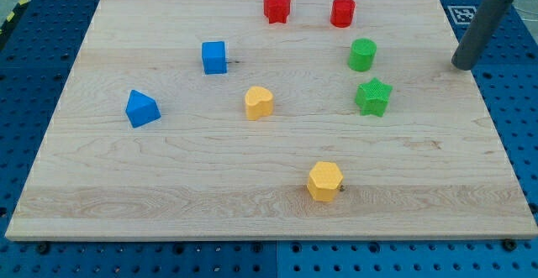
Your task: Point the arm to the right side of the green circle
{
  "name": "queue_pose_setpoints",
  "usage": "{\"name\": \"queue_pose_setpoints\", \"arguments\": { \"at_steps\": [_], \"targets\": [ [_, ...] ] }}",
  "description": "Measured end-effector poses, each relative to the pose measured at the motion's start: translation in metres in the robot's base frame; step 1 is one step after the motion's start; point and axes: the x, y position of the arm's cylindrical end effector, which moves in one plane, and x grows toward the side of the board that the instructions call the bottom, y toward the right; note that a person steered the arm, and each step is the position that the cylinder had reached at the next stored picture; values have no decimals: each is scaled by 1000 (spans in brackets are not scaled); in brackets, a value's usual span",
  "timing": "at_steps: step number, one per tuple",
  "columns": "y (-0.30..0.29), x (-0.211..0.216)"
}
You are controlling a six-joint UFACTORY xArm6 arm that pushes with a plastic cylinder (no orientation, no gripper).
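Observation:
The green circle [362,55] is a short green cylinder on the wooden board [168,177], in the upper right part of the view. My tip [463,65] is the lower end of a dark rod coming down from the view's top right corner. It rests on the board well to the right of the green circle, a little lower in the view, and touches no block. A green star [373,97] lies just below the green circle.
A red star [276,7] and a red cylinder [342,13] sit near the board's top edge. A blue cube [214,57] and a blue pointed block [142,108] lie at the left. A yellow heart-like block [259,102] and a yellow hexagon [324,181] lie in the middle.

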Motion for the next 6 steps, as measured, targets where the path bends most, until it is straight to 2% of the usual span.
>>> {"name": "queue_pose_setpoints", "arguments": {
  "at_steps": [3, 5, 6],
  "targets": [
    [-17, 0],
    [-58, 0],
    [-58, 0]
  ]
}}
